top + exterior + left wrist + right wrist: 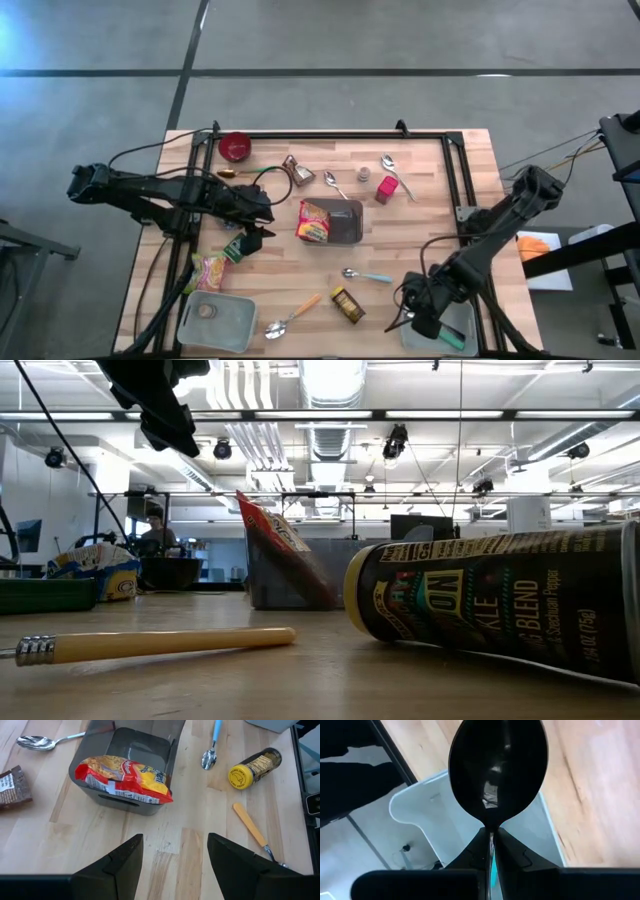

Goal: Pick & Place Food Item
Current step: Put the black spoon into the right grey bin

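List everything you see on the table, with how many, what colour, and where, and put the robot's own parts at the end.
Noodle packet: one, red and yellow, leaning in the grey bin at table centre.
Grey bin: one, dark grey, table centre.
Spice jar: one, yellow lid, lying on its side near the front edge.
Yellow-handled utensil: one, front edge, beside the jar.
Blue-handled spoon: one, just in front of the bin.
Metal spoons: two, silver, behind the bin.
Red bowl: one, back left corner.
Pink cup: one, back right of centre.
Snack bag: one, pink and green, front left.
Pale trays: two, front left and front right corners.
Left gripper: open, empty, facing the bin.
Right gripper: shut, front right corner.
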